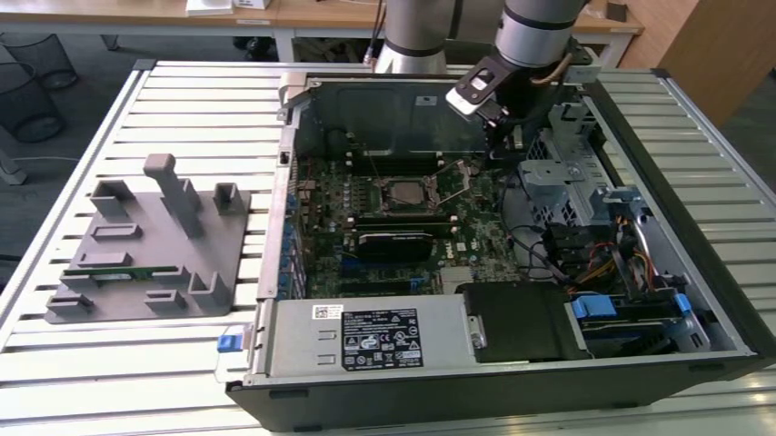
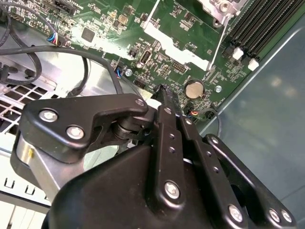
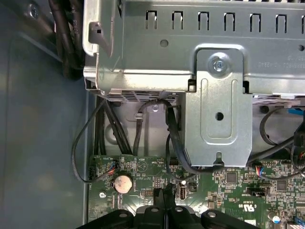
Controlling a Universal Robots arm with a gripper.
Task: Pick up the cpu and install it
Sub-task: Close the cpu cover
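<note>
One cpu [image 1: 406, 193], I judge already seated on the motherboard [image 1: 475, 238]; my gripper [image 3: 164, 194] clenched, empty, near the coin battery [image 3: 123, 182].

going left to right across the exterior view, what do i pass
black mesh bins → grey parts holder → cpu socket → gripper → silver drive cage

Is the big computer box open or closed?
Open. The computer case has no cover on top, so the green motherboard inside shows.
</note>
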